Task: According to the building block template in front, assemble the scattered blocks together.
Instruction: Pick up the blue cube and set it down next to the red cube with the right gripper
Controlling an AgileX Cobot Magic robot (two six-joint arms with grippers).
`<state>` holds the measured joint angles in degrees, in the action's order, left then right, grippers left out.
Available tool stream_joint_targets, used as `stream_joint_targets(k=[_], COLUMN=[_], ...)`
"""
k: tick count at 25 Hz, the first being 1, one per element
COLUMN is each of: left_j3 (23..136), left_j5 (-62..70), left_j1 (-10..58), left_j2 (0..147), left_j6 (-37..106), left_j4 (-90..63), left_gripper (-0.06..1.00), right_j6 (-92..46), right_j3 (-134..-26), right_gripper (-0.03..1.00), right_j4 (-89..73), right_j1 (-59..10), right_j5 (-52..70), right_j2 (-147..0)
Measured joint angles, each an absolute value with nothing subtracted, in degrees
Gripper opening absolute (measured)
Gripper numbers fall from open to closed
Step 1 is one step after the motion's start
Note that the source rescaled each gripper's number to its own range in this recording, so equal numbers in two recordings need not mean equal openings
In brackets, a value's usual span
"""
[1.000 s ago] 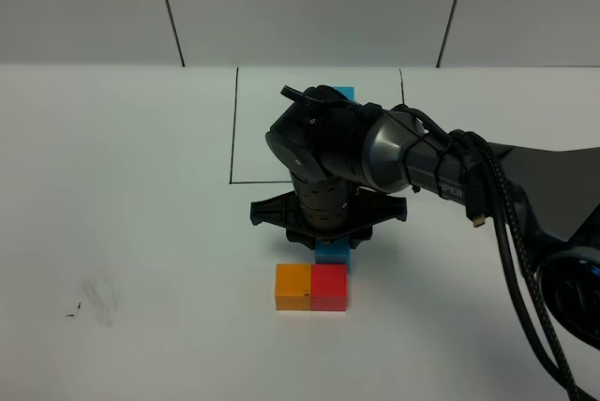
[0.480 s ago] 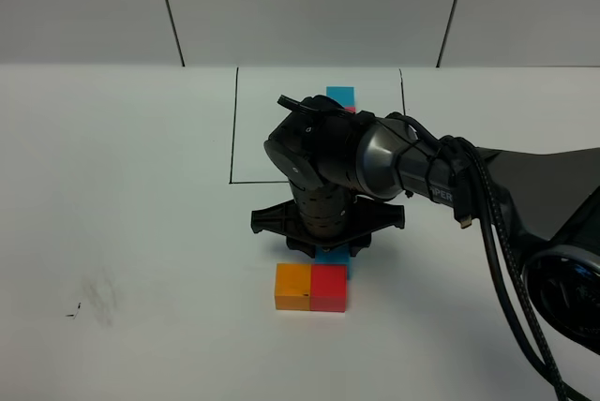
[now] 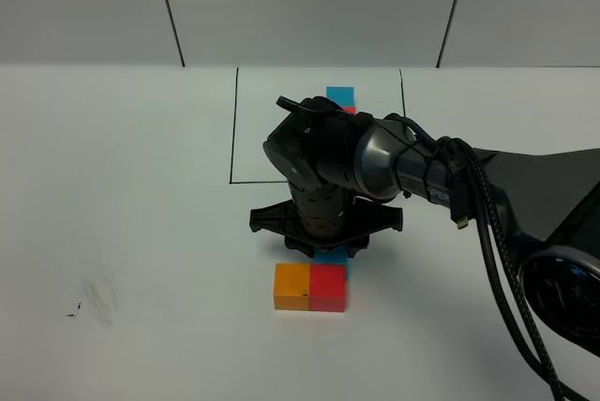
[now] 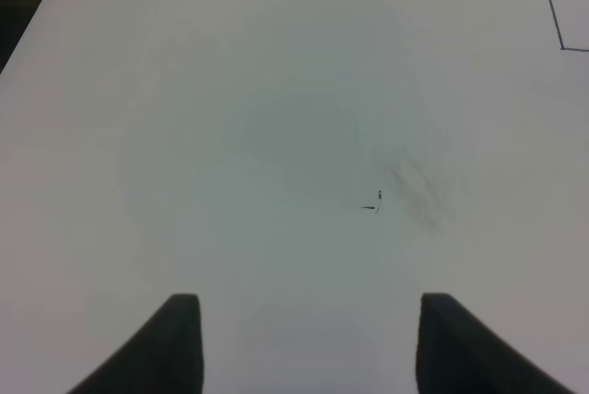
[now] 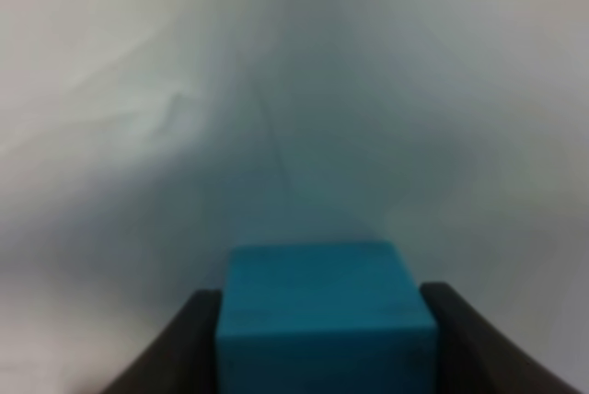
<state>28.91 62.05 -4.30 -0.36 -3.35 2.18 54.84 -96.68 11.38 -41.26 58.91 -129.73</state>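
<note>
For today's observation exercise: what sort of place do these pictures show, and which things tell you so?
Probably a robotics lab test bench: a bare white table with a black drawn rectangle, small coloured cubes such as the orange cube, and a cabled robot arm working above them.

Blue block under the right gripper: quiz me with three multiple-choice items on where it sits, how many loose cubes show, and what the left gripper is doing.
1. Where is the blue block?
A. Between the right gripper's fingers, just behind the red cube
B. Alone at the table's left edge
C. Stacked on the orange cube

2. How many unframed cubes show in the high view?
A. One
B. Three
C. Five

3. What is the left gripper's state?
A. Shut on a red cube
B. Shut on nothing
C. Open, holding nothing

Answers:
1. A: the right wrist view shows the right gripper with a finger on each side of the block, and the high view shows blue peeking out behind the red cube.
2. B: the orange cube, red and blue.
3. C: the left gripper has fingers wide apart over bare table.
</note>
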Motion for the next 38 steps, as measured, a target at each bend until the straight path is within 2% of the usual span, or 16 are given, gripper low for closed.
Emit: stream_joint_targets(k=[38], left_j3=[28.9], left_j5=[62.1], left_j1=[-4.3], left_j2=[-0.4], left_j6=[-3.3], left_j4=[2.2], left_gripper=[0.17], right_j6=[52.0], right_j3=[-96.9], right_gripper=[0.30], right_j4=[11.9], right_j1=[-41.3], right_j5=[57.8], right_j2=[-129.8])
